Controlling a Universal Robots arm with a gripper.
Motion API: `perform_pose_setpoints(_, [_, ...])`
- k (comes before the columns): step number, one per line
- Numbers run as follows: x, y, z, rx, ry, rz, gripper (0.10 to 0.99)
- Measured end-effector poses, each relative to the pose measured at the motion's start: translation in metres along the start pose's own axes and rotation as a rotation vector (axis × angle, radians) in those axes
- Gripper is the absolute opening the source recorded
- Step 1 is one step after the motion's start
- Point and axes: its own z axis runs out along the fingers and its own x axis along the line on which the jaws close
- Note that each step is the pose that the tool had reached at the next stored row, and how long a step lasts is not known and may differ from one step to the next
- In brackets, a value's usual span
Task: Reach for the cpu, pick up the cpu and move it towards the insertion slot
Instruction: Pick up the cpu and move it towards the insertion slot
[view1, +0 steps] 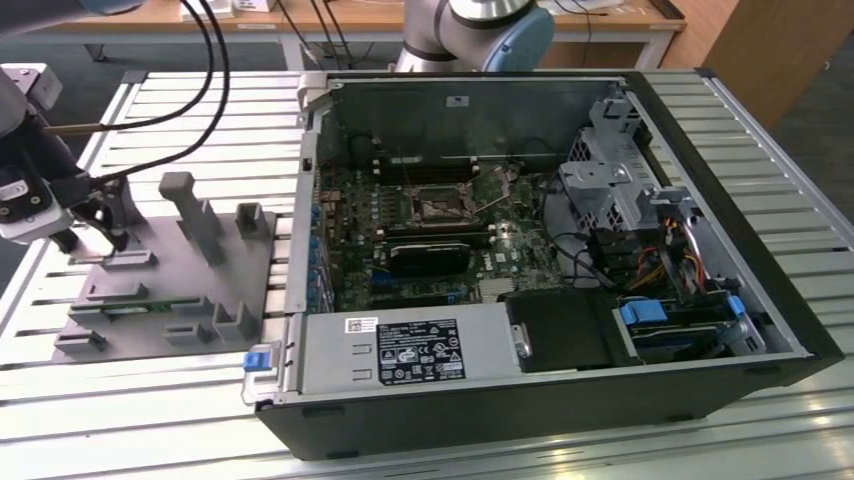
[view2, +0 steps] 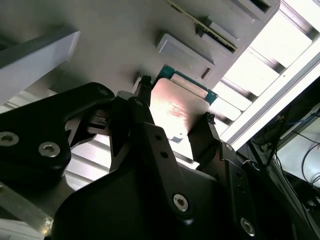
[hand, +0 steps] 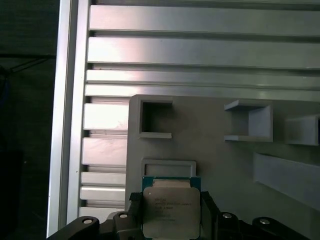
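Note:
The cpu (hand: 170, 212), a small silver-topped square on a green edge, lies between my fingertips in both wrist views. In the second wrist view its shiny top (view2: 177, 107) spans the gap, and the black fingers (view2: 150, 130) press against two opposite edges. My gripper (view1: 91, 240) (view2: 176, 100) (hand: 170, 205) is shut on the cpu at the far corner of the grey tray (view1: 160, 300), on the exterior view's left. I cannot tell whether the chip is off the tray. The insertion slot (view1: 441, 205) sits on the green board inside the open computer case, well to the exterior view's right.
Grey upright blocks (view1: 200, 215) rise from the tray close to the gripper. A shallow rectangular recess (hand: 168, 167) lies just beside the cpu. The case wall (view1: 310, 200) stands between tray and board. Inside are a black card (view1: 427, 258), cables and a drive cage (view1: 607, 190).

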Motion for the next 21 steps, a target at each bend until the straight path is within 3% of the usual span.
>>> perform_pose_setpoints(9, [0.0001, 0.0008, -0.0128, 0.0, 0.0, 0.0, 0.545])
perform_pose_setpoints(21, [0.0004, 0.0028, -0.0409, 0.0, 0.0001, 0.0, 0.545])
